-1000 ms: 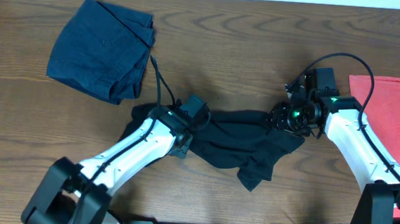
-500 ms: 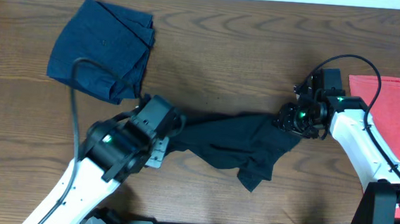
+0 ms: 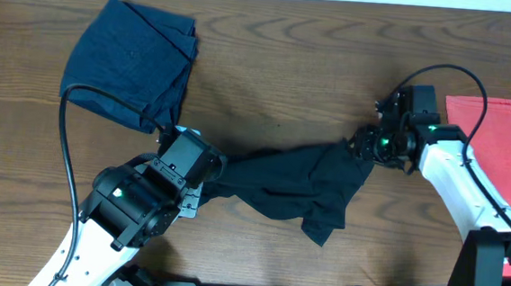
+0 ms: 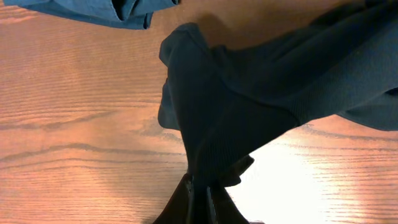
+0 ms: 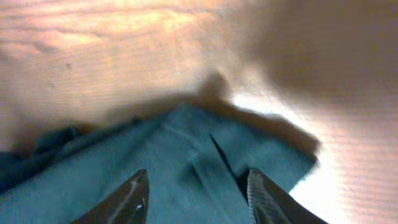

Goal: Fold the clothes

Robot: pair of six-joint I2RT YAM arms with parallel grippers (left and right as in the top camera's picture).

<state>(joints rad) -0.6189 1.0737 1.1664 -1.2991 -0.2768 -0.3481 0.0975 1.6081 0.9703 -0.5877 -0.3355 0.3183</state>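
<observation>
Though blurred in the right wrist view, plain enough from overhead: crumpled black fabric garment point(image 3: 280, 176) strung out across the middle of the brown wooden table point(image 3: 333, 58), one end at each arm. Left pincer point(image 3: 200, 189) clenched on the garment's left end; in the left wrist view, fingertips point(image 4: 186, 199) pressed together with a pinch of dark cloth gathered between them, the rest fanning up and to the right. Right pincer point(image 3: 362, 146) at the garment's right corner; fingers point(image 5: 134, 196) set apart, cloth between and beneath them. Not gripping yet, only over it. Loose flap trailing toward the near table edge, under the garment's right half. Folded dark blue cloth bundle point(image 3: 130, 62) at far left, near the left arm, not touching the black garment. Flat red cloth point(image 3: 499, 142) at the right edge, beside the right arm.
</observation>
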